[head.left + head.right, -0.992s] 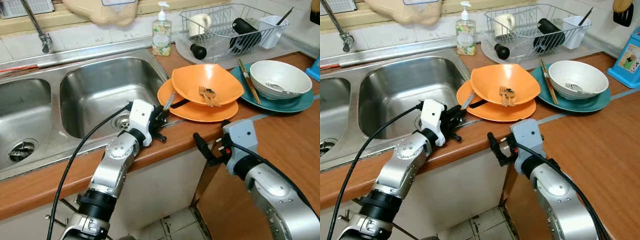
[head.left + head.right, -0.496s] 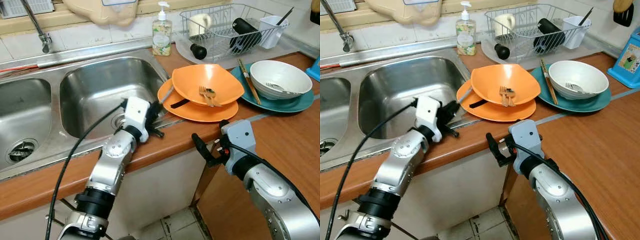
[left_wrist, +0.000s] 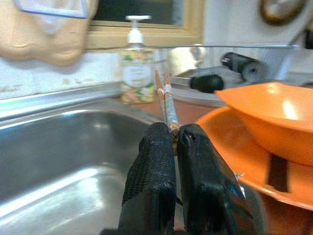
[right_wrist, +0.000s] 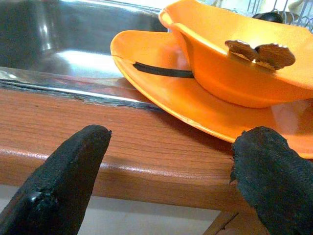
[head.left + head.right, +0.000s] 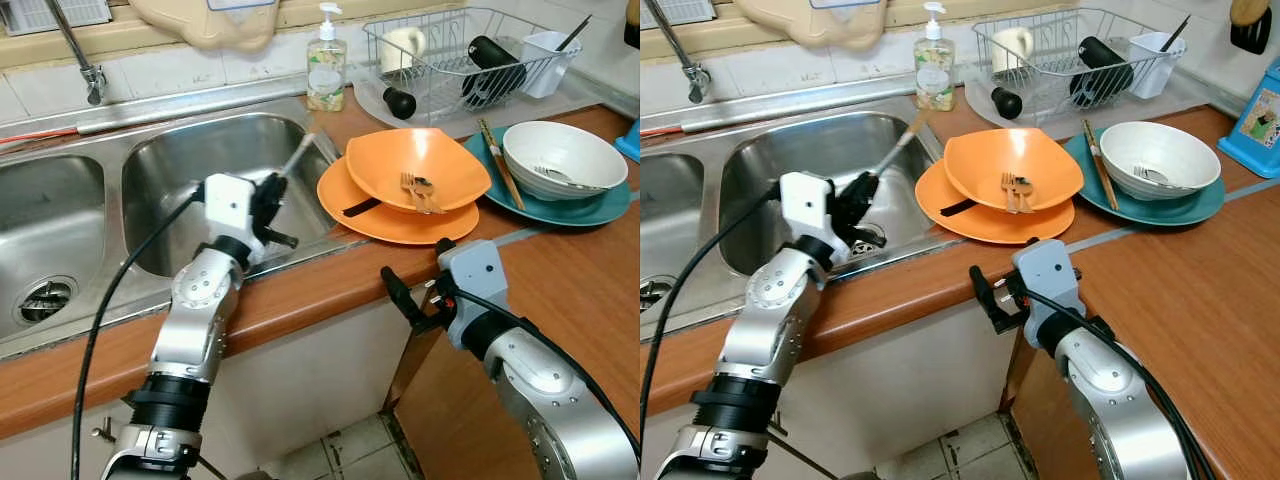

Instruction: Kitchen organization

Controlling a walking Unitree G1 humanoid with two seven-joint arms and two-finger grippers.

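- My left gripper (image 3: 168, 147) was clamped on a pair of chopsticks (image 3: 165, 100), above the right sink basin (image 5: 200, 160).
- My right gripper (image 4: 166, 166) was wide apart, before the orange plate (image 4: 161, 98).

1. Sink (image 5: 200, 170): you see brushed stainless steel, shiny.
2. Tabletop (image 5: 570, 270): smooth reddish wood grain.
3. Orange plate (image 5: 390, 215) and orange bowl (image 5: 420, 165): glossy plastic.
4. Fingers (image 3: 151, 166): matt black, rough-textured.
5. Dish rack (image 5: 450, 60): chrome wire.

Sink (image 5: 200, 160) left of stacked plates (image 5: 400, 215), dish rack (image 5: 460, 55) behind them, soap bottle (image 5: 326, 70) behind sink
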